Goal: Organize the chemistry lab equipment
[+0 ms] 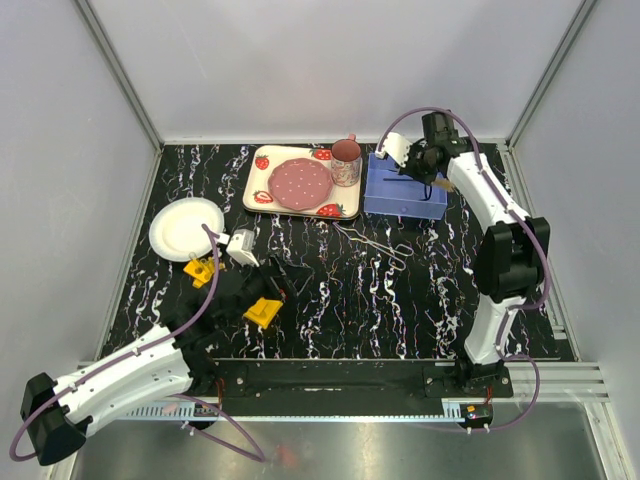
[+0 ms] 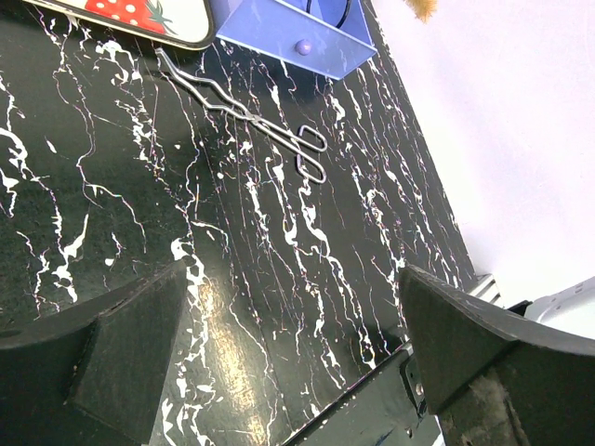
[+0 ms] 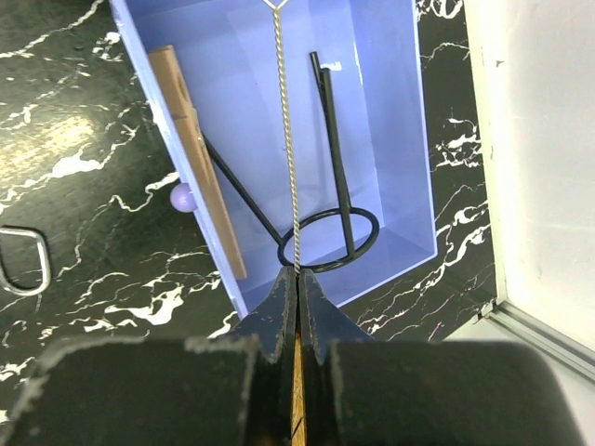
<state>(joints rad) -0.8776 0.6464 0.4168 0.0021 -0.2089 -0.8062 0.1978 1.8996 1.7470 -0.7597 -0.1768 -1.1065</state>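
Right pincer (image 3: 297, 279) closed on twisted-wire stem of tube brush (image 3: 286, 139), over blue box (image 3: 400, 139) at far-right edge of surface (image 2: 112, 186). Left pincer (image 2: 288, 344) wide open, holds nothing, above bare surface. Wire tongs (image 2: 251, 119) lie flat beyond it, free room only in front.

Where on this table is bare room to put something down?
The widest bare patch is the near middle of the table, between the wire tongs, the left gripper and the right arm. Crowded around the white plate and yellow rack.
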